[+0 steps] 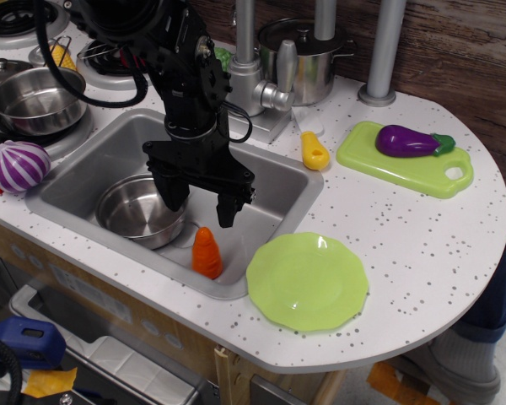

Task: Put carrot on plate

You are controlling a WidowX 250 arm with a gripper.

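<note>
One carrot upright, tip up, in sink

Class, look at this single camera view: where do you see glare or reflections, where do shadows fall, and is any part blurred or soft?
In the observation.image view: bright glare on the lime-green plate rim and the steel bowl in the sink; the open gripper casts soft shadow on the sink floor near the carrot; the foreground below the counter looks soft, while the eggplant is sharp.
</note>
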